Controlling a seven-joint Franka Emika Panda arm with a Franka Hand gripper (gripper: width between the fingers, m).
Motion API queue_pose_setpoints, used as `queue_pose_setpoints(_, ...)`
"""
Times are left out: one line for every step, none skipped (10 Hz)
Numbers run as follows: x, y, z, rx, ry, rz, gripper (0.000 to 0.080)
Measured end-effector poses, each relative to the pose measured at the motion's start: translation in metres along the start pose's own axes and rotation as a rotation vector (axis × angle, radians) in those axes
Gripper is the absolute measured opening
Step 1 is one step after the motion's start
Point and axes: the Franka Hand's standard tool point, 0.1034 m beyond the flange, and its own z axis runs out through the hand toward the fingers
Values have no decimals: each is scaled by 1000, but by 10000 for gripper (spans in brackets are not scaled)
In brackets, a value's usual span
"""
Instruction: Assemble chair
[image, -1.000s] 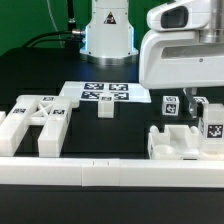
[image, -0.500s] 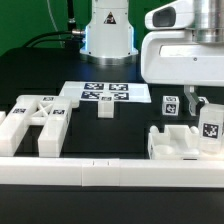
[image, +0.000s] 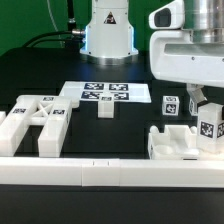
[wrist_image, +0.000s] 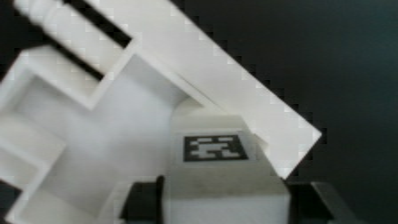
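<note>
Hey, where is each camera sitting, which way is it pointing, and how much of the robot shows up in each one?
Exterior view: off the arm, apparently beyond the long white rail, facing the robot base across the marker board; base, arm and gripper show.
Wrist view: on the wrist, looking along the gripper at white chair parts; only its two fingers show.
Shared: the tagged post the gripper is shut on.

Black tabletop (image: 35, 72), green backdrop (image: 22, 20), white front rail (image: 100, 176)
</note>
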Motion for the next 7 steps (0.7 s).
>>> queue_pose_setpoints(-1,-1,0,5,-4,107,287)
queue_pose_setpoints(0,-1,0,12,-13,223,287)
queue_pose_setpoints(0,-1,0,12,-13,221,287)
queue_pose_setpoints(0,-1,0,12,-13,198,287)
queue_pose_setpoints(0,-1,0,13,-13,144,416)
queue_pose_setpoints(2,-1,0,14,-11,90,552)
queue_pose_setpoints(1,-1,0,14,-11,23,627)
